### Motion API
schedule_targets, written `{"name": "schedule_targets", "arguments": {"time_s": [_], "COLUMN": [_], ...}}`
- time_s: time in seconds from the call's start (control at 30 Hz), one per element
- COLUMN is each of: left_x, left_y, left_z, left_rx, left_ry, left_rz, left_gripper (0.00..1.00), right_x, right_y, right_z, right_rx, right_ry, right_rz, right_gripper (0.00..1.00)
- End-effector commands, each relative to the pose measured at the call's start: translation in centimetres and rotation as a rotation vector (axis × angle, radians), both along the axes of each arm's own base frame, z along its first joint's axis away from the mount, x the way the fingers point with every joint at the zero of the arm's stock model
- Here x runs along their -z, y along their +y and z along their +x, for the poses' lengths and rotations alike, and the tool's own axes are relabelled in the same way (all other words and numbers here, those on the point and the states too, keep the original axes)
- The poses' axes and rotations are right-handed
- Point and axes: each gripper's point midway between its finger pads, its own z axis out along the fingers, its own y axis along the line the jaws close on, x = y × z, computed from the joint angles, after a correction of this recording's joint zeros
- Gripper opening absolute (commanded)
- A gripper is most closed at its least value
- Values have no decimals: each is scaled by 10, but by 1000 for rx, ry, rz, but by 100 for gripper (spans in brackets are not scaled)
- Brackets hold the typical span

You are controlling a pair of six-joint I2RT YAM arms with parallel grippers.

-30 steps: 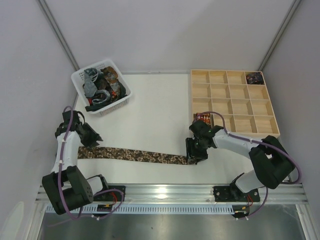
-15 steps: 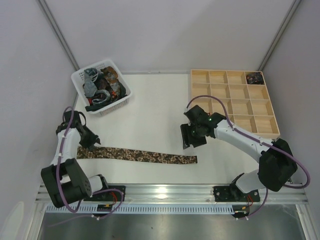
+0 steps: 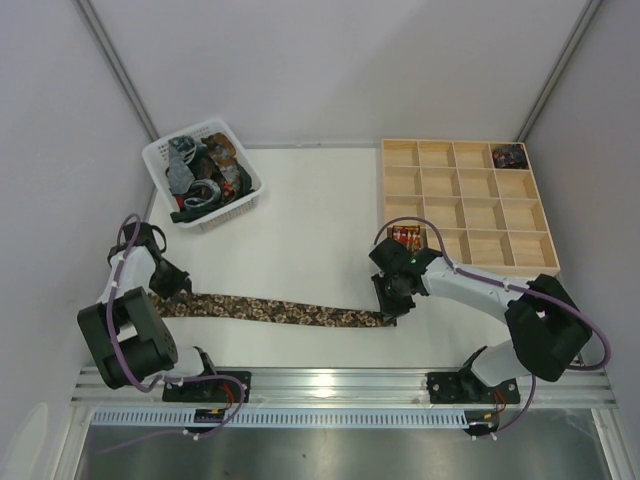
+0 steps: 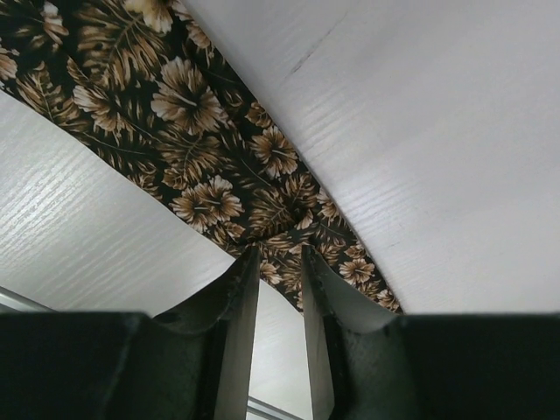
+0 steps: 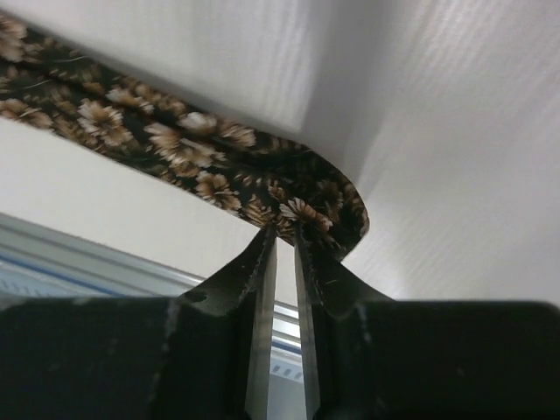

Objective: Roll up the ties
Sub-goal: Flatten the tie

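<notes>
White tabletop (image 3: 300, 200) between pale grey walls, seen from above, with both my arms reaching in from the near rail (image 3: 340, 385).

(a) Brown floral tie (image 3: 280, 310): lies flat and nearly straight across the near part of the table, from my left side to just right of centre, tan blossoms facing up.

(b) My left pincer (image 3: 172, 287): set on the left end of the tie. In the wrist view its fingers (image 4: 232, 293) stand narrowly apart with the fabric lying beneath their tips, so it is not pinching the tie.

(c) My right pincer (image 3: 388, 306): set on the right end of the tie, just in front of the near left corner of the wooden tray (image 3: 470, 197). In its wrist view the fingers (image 5: 262, 262) are almost pressed together. The tie's end curls up in a rounded fold into their tips, so this one is pinching the tie.

(d) White basket (image 3: 160, 158): far left, well apart from the flat tie, holding a heap of other ties (image 3: 205, 175) in grey, black and red.

(e) Wooden tray: far right, a grid of square compartments. A dark rolled tie (image 3: 510, 155) sits in the far right corner compartment. A red-patterned item (image 3: 405, 236) sits in the near left compartment, just beyond my right wrist; what it is I cannot tell.
</notes>
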Motion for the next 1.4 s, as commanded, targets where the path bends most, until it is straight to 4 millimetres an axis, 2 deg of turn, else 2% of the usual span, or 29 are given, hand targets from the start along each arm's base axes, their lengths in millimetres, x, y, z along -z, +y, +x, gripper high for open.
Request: {"name": "schedule_targets", "arguments": {"time_s": [0.0, 0.07, 0.13, 0.17, 0.27, 0.3, 0.37, 0.43, 0.47, 0.5, 0.57, 0.6, 0.63, 0.67, 0.73, 0.87, 0.97, 1.0, 1.03, 1.07, 1.1, 1.13, 1.17, 1.2, 1.37], "left_x": [-6, -5, -5, -6, -10, -12, -17, -22, -24, -30, -35, -39, -43, -46, -52, -51, -50, -50, -51, -52, -55, -56, -56, -57, -55], "left_y": [10, 10, 10, 10, 10, 9, 10, 9, 10, 6, 5, 3, 0, -1, -3, -3, -6, -7, -8, -10, -12, -13, -13, -15, -19], "left_z": [9, 8, 7, 7, 10, 11, 13, 16, 17, 22, 25, 26, 31, 33, 36, 36, 37, 38, 38, 39, 40, 40, 39, 38, 33], "left_rx": [-28, -28, -29, -31, -27, -25, -22, -5, 3, 19, 28, 38, 58, 69, 84, 64, 57, 57, 51, 52, 56, 54, 54, 58, 58], "left_ry": [-18, -14, -11, -12, -31, -39, -57, -87, -97, -142, -179, -211, -248, -266, -301, -301, -299, -299, -300, -308, -323, -326, -326, -326, -326], "left_rz": [28, 28, 32, 32, 31, 30, 37, 38, 45, 33, 37, 38, 33, 31, 33, 25, 1, -5, -12, -22, -27, -30, -30, -37, -45], "left_gripper": [31, 31, 31, 31, 30, 30, 29, 29, 29, 30, 32, 34, 35, 38, 41, 46, 47, 47, 47, 47, 47, 47, 47, 47, 47], "right_x": [11, 17, 29, 36, 46, 44, 28, -6, -17, -37, -59, -67, -78, -82, -88, -68, -62, -48, -43, -39, -45, -34, -32, -36, -16], "right_y": [-13, -16, -19, -26, -26, -23, -11, 8, 18, 36, 59, 75, 89, 105, 129, 173, 198, 201, 206, 207, 216, 218, 219, 226, 234], "right_z": [21, 28, 26, 27, 24, 23, 29, 42, 41, 46, 49, 41, 38, 38, 30, 22, 11, 12, 12, 13, 18, 22, 24, 27, 28], "right_rx": [69, 86, 83, 95, 75, 54, 19, -46, -117, -157, -240, -329, -384, -426, -522, -715, -901, -927, -957, -996, -1013, -1022, -1030, -1048, -1071], "right_ry": [-83, -96, -78, -88, -64, -71, -114, -209, -246, -292, -352, -367, -384, -405, -415, -489, -537, -528, -531, -520, -539, -533, -537, -554, -497], "right_rz": [-48, -50, -69, -108, -117, -109, -87, -47, -34, 19, 96, 142, 198, 239, 295, 291, 283, 241, 221, 200, 202, 168, 157, 159, 162], "right_gripper": [20, 19, 18, 17, 18, 19, 22, 29, 33, 48, 59, 70, 75, 80, 98, 100, 100, 100, 100, 100, 100, 100, 100, 100, 100]}}
